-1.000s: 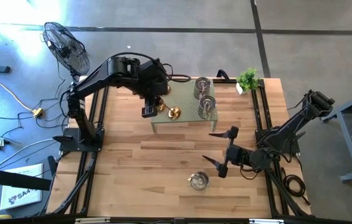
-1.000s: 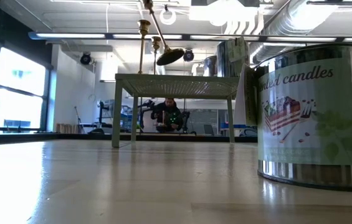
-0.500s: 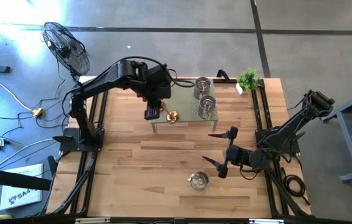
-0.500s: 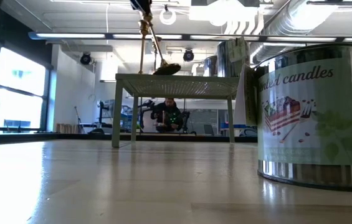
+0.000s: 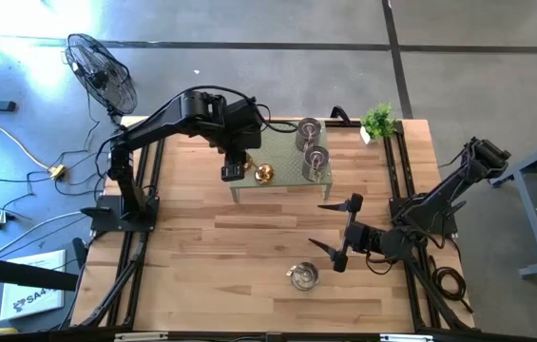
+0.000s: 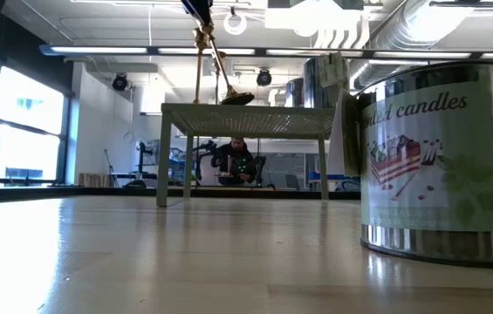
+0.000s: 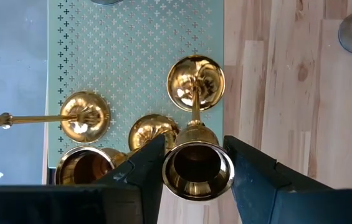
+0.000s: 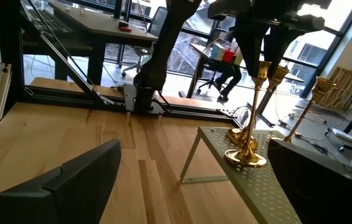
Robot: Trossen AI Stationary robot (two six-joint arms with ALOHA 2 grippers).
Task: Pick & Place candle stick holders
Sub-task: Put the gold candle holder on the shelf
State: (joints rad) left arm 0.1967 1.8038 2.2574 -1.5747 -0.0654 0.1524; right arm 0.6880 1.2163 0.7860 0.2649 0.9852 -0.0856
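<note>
My left gripper [image 5: 235, 171] [image 7: 194, 144] is shut on a gold candle stick holder [image 5: 264, 174] over the pale green perforated stand [image 5: 282, 166]. Two more gold holders [image 7: 85, 116] [image 7: 152, 130] stand on the stand's top beside it. Farther right on the same top are two silvery glass holders [image 5: 308, 129] [image 5: 316, 160]. A third silvery one [image 5: 303, 275], labelled as a candle tin [image 6: 442, 161], sits on the wood near the table's front edge. My right gripper [image 5: 316, 223] [image 8: 194, 186] hovers open just beyond that tin, with nothing between its fingers. My left gripper pinches the gold holder's candle cup [image 7: 197, 175], at its upper end, between its two fingers [image 7: 146, 163]. The fingers slant down from above. The holder hangs tilted, and its round base [image 7: 195, 82] [image 6: 237, 98] is at the stand's top near the stand's near edge.
A small green potted plant [image 5: 378, 121] stands at the table's far right corner. A fan [image 5: 102, 71] is on the floor beyond the left arm. Bare wood [image 5: 211, 256] lies between the stand and the front edge. A person [image 6: 236, 160] sits in the room beyond.
My left gripper has gone down with the gold holder. The holder's base, which hung tilted above the stand, has come down to the stand's top. Over the last half second it has hardly moved.
</note>
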